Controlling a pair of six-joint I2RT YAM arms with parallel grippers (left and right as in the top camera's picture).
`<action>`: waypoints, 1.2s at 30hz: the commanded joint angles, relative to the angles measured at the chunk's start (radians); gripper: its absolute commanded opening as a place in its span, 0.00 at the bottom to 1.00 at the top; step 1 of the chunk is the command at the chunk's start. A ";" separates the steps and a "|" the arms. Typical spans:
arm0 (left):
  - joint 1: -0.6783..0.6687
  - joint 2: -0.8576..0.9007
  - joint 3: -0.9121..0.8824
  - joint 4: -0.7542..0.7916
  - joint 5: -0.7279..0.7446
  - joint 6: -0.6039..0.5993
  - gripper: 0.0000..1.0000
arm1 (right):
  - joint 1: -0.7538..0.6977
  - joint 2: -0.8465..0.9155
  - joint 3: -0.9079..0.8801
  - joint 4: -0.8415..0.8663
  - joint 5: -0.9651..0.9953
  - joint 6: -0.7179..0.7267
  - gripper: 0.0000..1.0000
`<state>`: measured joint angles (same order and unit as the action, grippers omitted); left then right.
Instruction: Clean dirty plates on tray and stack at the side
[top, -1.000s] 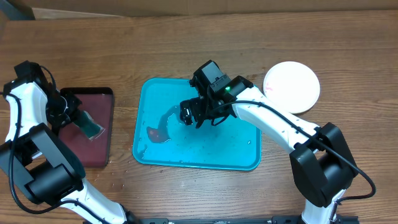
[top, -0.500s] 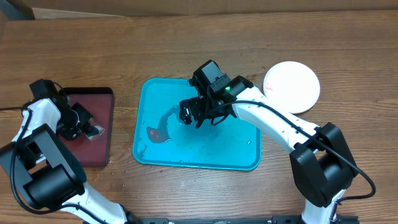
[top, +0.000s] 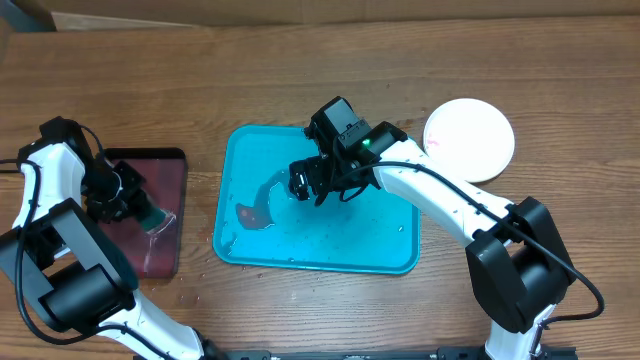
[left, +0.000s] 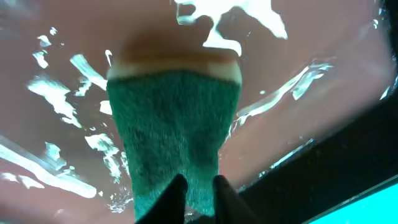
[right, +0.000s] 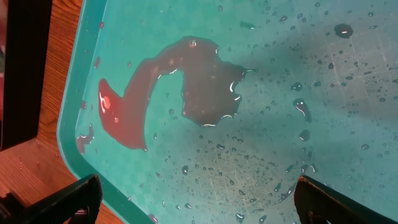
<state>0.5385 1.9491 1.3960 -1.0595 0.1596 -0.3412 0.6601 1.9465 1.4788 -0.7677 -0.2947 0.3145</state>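
left tool (left: 198, 188) pinched on sponge (left: 174, 118) in wet maroon tray (top: 165, 255); right tool (top: 308, 186) wide open, empty. keep pinch firm, lift sponge straight up.

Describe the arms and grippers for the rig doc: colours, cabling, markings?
The left arm and right arm match: white rounded links, black joint housings, thin black cables running alongside. The left gripper and right gripper are black, two-fingered. A green light glows at the right wrist. No readable markings.
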 joint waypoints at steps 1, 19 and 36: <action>-0.005 0.014 -0.020 -0.011 0.023 -0.006 0.21 | 0.000 -0.016 -0.002 0.005 0.014 0.003 1.00; -0.002 0.014 -0.169 0.174 -0.127 -0.086 0.13 | 0.000 -0.016 -0.002 0.004 0.014 0.003 1.00; -0.002 0.014 -0.061 0.156 -0.237 -0.087 0.24 | 0.000 -0.016 -0.002 0.008 0.037 0.003 1.00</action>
<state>0.5365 1.9530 1.3964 -0.9348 -0.0429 -0.4164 0.6601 1.9465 1.4788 -0.7689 -0.2718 0.3141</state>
